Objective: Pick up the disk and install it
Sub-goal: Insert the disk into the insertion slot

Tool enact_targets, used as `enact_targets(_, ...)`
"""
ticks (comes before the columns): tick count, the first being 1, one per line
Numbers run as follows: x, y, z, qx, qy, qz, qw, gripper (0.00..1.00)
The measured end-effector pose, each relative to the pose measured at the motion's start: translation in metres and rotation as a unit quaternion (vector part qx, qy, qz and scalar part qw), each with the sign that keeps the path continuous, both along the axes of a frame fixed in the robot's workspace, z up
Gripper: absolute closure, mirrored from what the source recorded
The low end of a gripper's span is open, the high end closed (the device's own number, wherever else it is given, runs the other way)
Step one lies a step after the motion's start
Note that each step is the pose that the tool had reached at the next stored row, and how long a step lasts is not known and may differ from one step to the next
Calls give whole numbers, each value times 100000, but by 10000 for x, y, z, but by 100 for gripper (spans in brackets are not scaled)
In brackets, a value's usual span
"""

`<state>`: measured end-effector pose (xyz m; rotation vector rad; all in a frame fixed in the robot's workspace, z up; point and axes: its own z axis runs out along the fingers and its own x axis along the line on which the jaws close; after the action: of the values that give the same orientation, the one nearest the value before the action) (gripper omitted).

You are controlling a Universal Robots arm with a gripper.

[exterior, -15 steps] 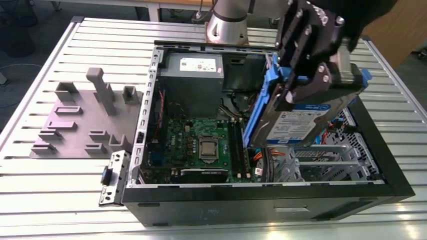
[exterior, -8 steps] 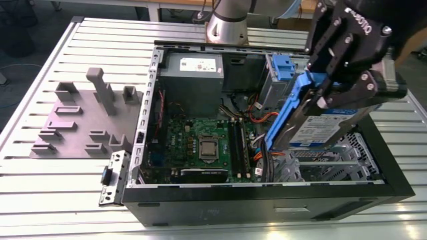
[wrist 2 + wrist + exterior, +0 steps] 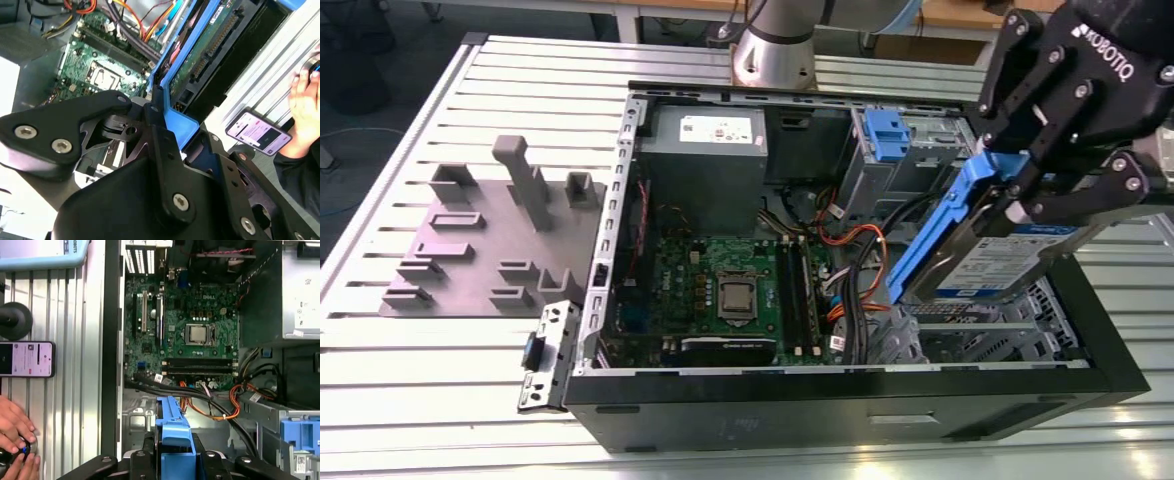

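Blue-framed disk | clamped in gripper | over open case holding motherboard

— What print can you find here?
— You have white lettering on the housing of the black gripper, a white printed sticker on the big grey metal box, and a white-and-blue label on the silver-grey disk.
— Anything more?
— Small white lettering on your green circuit board, and a lit screen on the black phone.
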<state>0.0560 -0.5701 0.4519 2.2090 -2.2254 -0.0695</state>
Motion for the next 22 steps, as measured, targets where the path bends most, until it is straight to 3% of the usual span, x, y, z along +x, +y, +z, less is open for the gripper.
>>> enact_targets(10,222,-15,-88,-6,-1,2,100000,64)
enact_targets(22,256,-62,-211,-11,-7,-1,100000,64)
